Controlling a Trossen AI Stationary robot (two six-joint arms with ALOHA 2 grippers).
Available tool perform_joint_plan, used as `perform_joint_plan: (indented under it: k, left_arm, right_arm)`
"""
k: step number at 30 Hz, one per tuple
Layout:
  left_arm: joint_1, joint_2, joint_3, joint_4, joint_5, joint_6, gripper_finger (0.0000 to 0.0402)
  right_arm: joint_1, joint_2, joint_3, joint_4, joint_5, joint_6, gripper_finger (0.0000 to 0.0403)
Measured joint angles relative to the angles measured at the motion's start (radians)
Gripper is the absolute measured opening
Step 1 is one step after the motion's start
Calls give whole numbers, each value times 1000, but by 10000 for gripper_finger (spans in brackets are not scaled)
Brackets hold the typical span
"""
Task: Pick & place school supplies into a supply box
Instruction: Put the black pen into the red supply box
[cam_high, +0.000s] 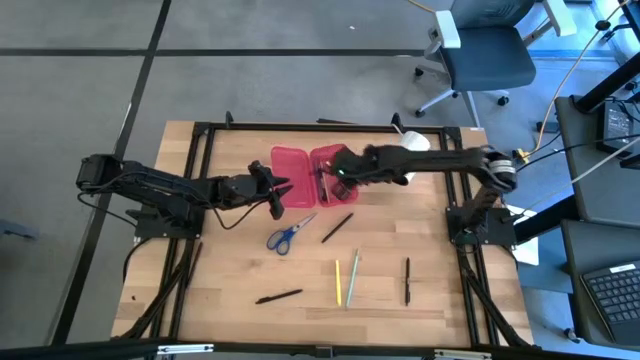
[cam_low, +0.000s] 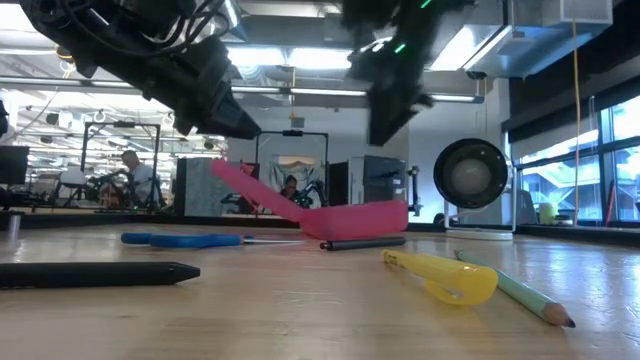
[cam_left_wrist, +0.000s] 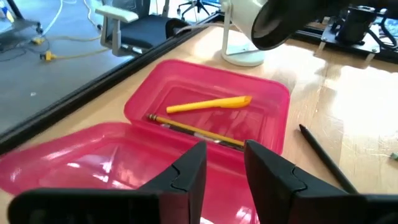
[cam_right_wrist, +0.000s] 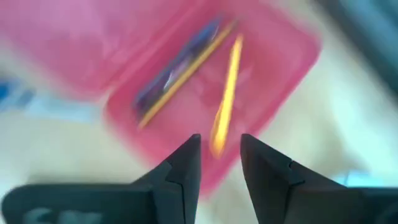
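The red-pink supply box (cam_high: 310, 172) lies open at the table's far middle. Its right half (cam_left_wrist: 211, 112) holds a yellow pen (cam_left_wrist: 208, 104) and a yellow pencil (cam_left_wrist: 196, 132). Its left half (cam_low: 255, 192) slants up toward the left. My left gripper (cam_left_wrist: 224, 165) is open a little at that half's near left part. My right gripper (cam_right_wrist: 221, 155) hangs open above the right half, pointing steeply down, with nothing between its fingers. On the wood lie blue-handled scissors (cam_high: 290, 236), three black pens (cam_high: 337, 227) (cam_high: 278, 296) (cam_high: 407, 280), a yellow pen (cam_high: 338, 282) and a green pencil (cam_high: 352, 278). My left gripper comes at the box's left half from the table's left, pointing slightly down. Its fingers (cam_left_wrist: 186, 174) stand over that half's inner face (cam_left_wrist: 112, 162). I cannot tell whether they touch it.
A big white roll-like thing on a foot (cam_high: 412, 143) stands at the far edge, right of the box. Black frame rails (cam_high: 200, 200) run along the table's left, right and far sides. Bare wood lies between the loose pens and the table's near edge.
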Motion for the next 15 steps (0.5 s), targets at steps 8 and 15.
perform_joint_plan:
  k: [8, 15]
  left_arm:
    - [-19, 0, 0, 4, -10, -24, 100]
    - [-38, 0, 0, 24, -3, -30, 100]
  right_arm:
    - [260, -188, -172, -214, -151, 419, 115]
    - [508, -240, -313, -216, -336, 930, 115]
